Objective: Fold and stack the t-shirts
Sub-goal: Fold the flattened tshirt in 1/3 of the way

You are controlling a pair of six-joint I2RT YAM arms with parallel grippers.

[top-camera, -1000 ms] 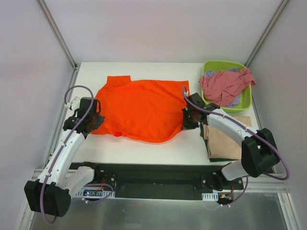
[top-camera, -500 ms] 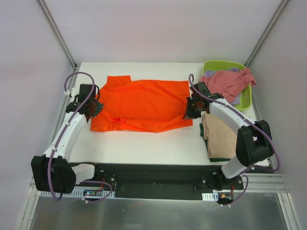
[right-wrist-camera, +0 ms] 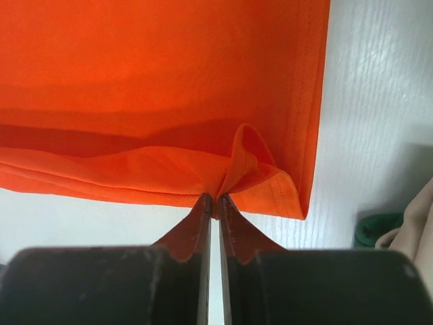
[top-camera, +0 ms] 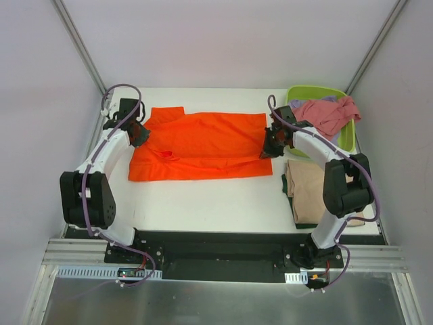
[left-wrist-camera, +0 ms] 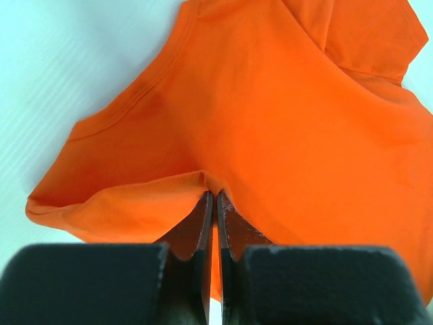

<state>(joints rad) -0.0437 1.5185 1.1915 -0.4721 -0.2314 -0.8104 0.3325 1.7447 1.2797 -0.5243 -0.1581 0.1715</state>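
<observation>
1. Your only container is the lime-green tub, at the table's 2 o'clock corner.
2. Inside it lies a crumpled dusty pink t-shirt, with one part draped over the rim toward 3 o'clock. A bit of lavender t-shirt peeks out at the tub's 9 o'clock side.
3. The orange t-shirt is outside the tub, lying as a wide band across the table's middle toward 12 o'clock.
4. Your left gripper sits at that shirt's 9 o'clock end, jaws pressed together on a fold of orange cloth.
5. Your right gripper sits at its 3 o'clock end, jaws all but touching and pinching the bunched hem corner.
6. At the table's 4 o'clock, a folded tan t-shirt rests on a dark green t-shirt, near the tub.
</observation>
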